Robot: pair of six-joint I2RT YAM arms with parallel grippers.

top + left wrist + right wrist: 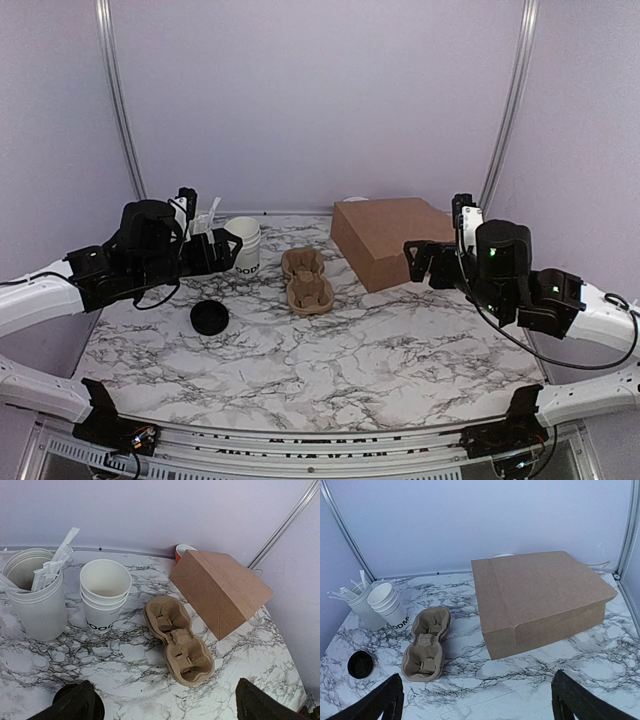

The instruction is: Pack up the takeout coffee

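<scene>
Marble table, cup w/ "OOD" print

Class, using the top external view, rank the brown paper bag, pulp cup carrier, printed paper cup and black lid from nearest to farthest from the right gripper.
1. Brown paper bag: right beside the right gripper, back right.
2. Pulp cup carrier: centre, left of the bag.
3. Printed paper cup: back left.
4. Black lid: front left, farthest.
</scene>
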